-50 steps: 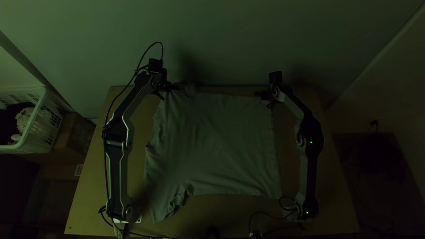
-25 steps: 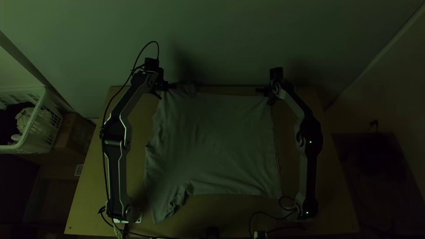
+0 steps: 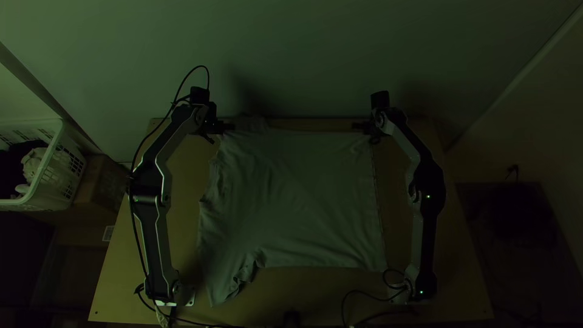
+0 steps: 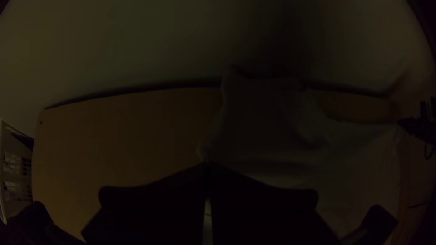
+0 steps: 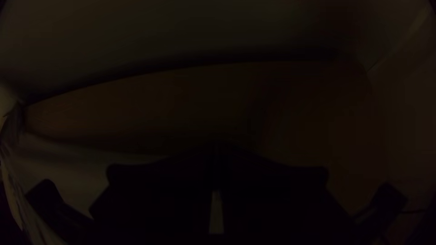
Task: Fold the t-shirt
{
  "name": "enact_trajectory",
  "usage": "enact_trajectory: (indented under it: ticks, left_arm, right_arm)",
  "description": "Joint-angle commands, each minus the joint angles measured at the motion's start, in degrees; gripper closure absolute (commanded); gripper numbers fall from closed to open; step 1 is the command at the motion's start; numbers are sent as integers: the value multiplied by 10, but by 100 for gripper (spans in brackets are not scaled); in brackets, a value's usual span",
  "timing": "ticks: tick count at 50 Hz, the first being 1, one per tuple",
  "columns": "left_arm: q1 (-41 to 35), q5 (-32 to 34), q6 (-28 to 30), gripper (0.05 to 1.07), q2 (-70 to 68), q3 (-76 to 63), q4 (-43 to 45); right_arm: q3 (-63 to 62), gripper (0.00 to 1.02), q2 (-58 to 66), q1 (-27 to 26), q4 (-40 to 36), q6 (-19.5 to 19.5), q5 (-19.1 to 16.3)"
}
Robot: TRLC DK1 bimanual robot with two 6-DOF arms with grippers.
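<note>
My black left gripper and right gripper are closed at the grey cloth t-shirt's far edge. Too dim; I can't tell if either grips.

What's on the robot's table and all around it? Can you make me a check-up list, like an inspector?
Surface: light wooden table, bare around the shirt.
Job's things: grey t-shirt, spread out, not folded; the near sleeve is crumpled.
Clutter: small dark thing at the table's near edge, too dim to name.
Grippers: left hand and right hand, both shut on the shirt near its far edge.
Cables: black cable looping along the left arm; another cable near the right arm's base.
Surroundings: wall behind; white basket holding cloth, left of the table.
</note>
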Motion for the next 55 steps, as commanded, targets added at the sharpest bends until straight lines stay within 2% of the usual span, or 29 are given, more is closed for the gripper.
enact_trajectory:
  ticks: [1, 20, 55]
  left_arm:
    - [6, 3, -7, 105, -50, -42, 12]
    - [-4, 3, -10, 105, -142, -160, 41]
    - [-15, 2, -22, 105, -331, -413, 86]
  right_arm:
    - [-28, 99, -52, 2, -6, -6, 11]
    - [-146, 99, -148, 4, -5, -12, 13]
    - [-435, 99, -358, 36, 50, -13, 19]
